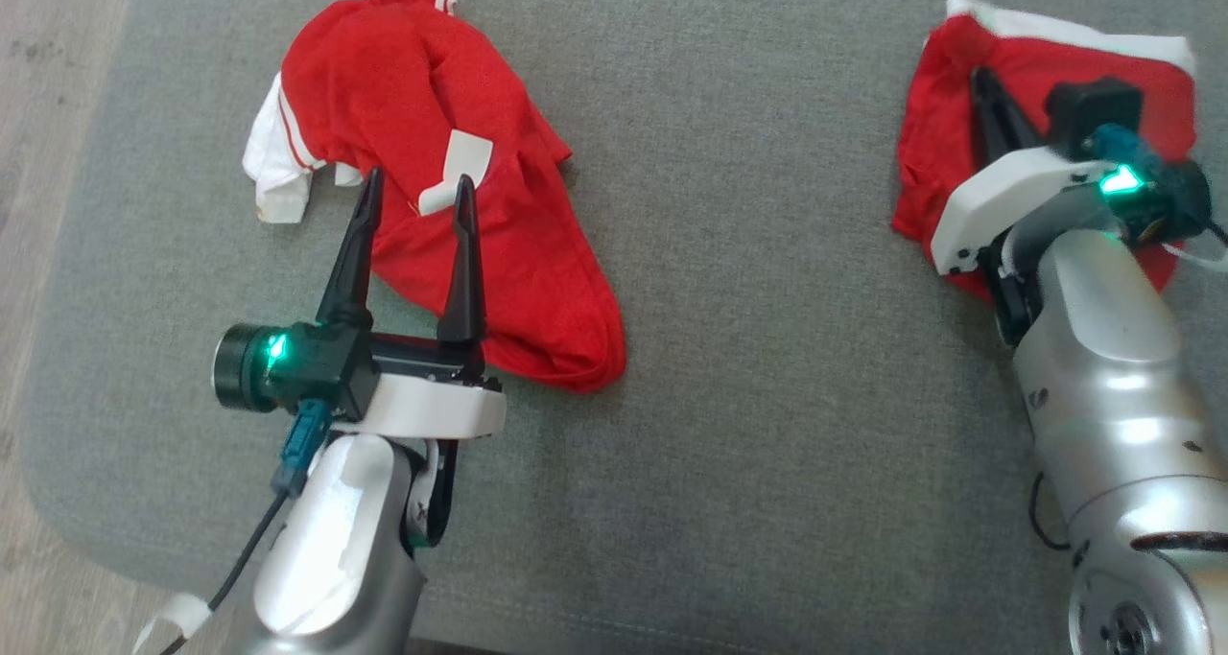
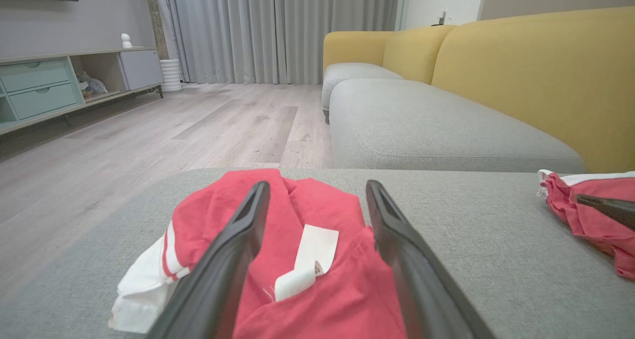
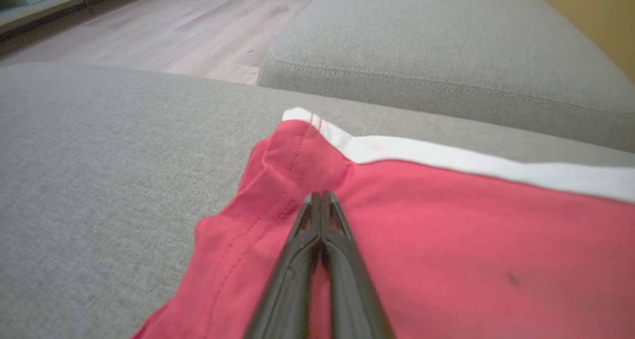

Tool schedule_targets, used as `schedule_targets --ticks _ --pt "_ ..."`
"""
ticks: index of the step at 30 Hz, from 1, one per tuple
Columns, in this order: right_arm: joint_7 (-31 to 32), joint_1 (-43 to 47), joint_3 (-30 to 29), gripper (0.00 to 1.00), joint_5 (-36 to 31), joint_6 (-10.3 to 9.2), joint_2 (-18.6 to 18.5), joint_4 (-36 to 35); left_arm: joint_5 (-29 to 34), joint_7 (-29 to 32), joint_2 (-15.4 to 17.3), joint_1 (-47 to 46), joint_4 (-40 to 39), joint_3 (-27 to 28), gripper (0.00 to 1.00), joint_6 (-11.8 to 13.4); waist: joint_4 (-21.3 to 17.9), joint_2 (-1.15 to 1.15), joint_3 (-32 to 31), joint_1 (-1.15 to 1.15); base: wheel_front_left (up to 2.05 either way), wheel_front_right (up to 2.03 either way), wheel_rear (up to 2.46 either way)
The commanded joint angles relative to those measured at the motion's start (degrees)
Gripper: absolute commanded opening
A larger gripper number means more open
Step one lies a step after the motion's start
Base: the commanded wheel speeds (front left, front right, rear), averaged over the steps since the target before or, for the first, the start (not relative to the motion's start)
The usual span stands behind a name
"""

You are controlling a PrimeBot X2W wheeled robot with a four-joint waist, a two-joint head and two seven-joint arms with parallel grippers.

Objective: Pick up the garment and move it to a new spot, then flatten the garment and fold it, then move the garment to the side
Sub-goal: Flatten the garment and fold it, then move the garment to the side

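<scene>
Head view: by the look of it, last step in hand, the right gripper moving the folded red garment at the right to its place, with the crumpled red garment (image 1: 403, 70) bunched on the left part of the grey cushion (image 1: 767, 348) and not yet lifted. Over its near edge, the left gripper (image 1: 419, 177), spread wide and empty, one finger to each side of the white label (image 1: 470, 152); impossible to say whether touching the cloth or just above it. Left forearm at the lower left, fingers pointing away from the robot, low and nearly level with the cushion as seen in the left wrist view. Well apart, at the right, the right gripper (image 1: 980, 80), pressed fully together, tips on the second red garment (image 1: 1031, 56) just below its white band (image 1: 1084, 34); in the right wrist view, no telling if pinching fabric or merely resting on it. Right forearm at the lower right, angled down onto that cloth. Next, probably: open the right fingers and draw back from the folded garment, the left gripper staying open and idle.
</scene>
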Motion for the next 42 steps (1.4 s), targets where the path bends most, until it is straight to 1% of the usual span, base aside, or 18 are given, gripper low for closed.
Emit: schedule_targets --ticks 1,3,6,9,11,14,19,20,21,25,29,35,42 --pt "0.58 -0.75 1.27 0.00 -0.10 0.37 1.19 -0.20 -0.60 -0.29 0.57 -1.16 -1.75 1.32 1.00 0.31 0.00 0.00 -0.08 0.00 0.00 0.00 0.00" --pt "1.90 -0.73 1.64 0.00 0.15 0.37 1.19 2.35 -0.69 -0.29 0.57 -1.03 -1.67 1.29 1.00 0.41 -0.02 0.00 -0.45 0.00 0.00 0.00 0.00" --pt "1.73 -0.58 2.13 0.00 0.99 0.37 1.19 4.72 -0.62 -0.29 0.57 -0.61 -1.33 1.73 1.00 0.47 -0.40 0.00 -1.39 0.00 0.00 0.00 0.00" --pt "-0.80 -0.54 2.94 0.00 3.21 0.37 1.19 5.37 -0.33 -0.29 0.57 -0.14 -0.99 2.40 1.00 0.41 -1.10 0.00 -2.73 0.00 0.00 0.00 0.00" --pt "-2.49 -0.34 2.92 0.00 5.21 0.37 1.20 4.47 -0.11 -0.29 0.57 0.15 -0.96 2.88 1.00 0.34 -1.83 0.00 -3.86 0.00 0.00 0.00 0.00" --pt "-3.88 1.89 2.87 0.00 8.92 0.37 1.20 -1.08 0.36 -0.29 0.57 0.92 -0.96 3.53 1.00 0.06 -3.66 0.00 -6.49 0.00 0.00 0.00 0.00" --pt "-3.96 10.88 3.12 0.00 14.01 0.37 1.20 -17.06 0.83 -0.29 0.57 2.35 -0.68 4.27 1.00 -0.23 -6.36 0.00 -9.99 0.00 0.00 0.00 0.00" --pt "-3.96 13.16 2.94 0.48 14.71 0.37 1.20 -20.02 0.91 -0.29 0.57 2.64 -0.61 4.38 1.00 -0.28 -6.88 0.00 -10.61 0.00 0.00 0.00 0.00" --pt "-3.97 15.48 2.84 1.00 15.63 0.37 1.20 -22.75 0.99 -0.29 0.57 2.94 -0.54 4.51 1.00 -0.29 -7.41 0.00 -11.23 0.00 0.00 0.00 0.00" --pt "-3.97 24.63 3.13 1.00 17.15 0.37 1.20 -32.46 1.26 -0.29 0.57 4.12 -0.27 4.91 1.00 -0.30 -9.33 0.00 -13.06 0.00 0.00 0.00 0.00" --pt "-3.98 32.61 3.21 1.00 18.58 0.37 1.20 -38.73 1.64 -0.29 0.57 5.53 -0.09 5.15 1.00 -0.27 -10.89 0.00 -14.17 0.00 0.00 0.00 0.00" --pt "-3.98 39.96 4.19 1.00 20.14 0.37 1.20 -41.87 2.08 -0.29 0.57 7.69 0.33 5.23 1.00 -0.37 -12.16 0.00 -14.82 0.00 0.00 0.00 0.00" --pt "-3.98 41.03 4.57 1.00 20.57 0.37 1.20 -42.58 1.86 -0.29 0.57 8.05 0.23 4.98 1.00 -0.29 -12.27 0.00 -14.34 0.00 0.00 0.00 0.00"
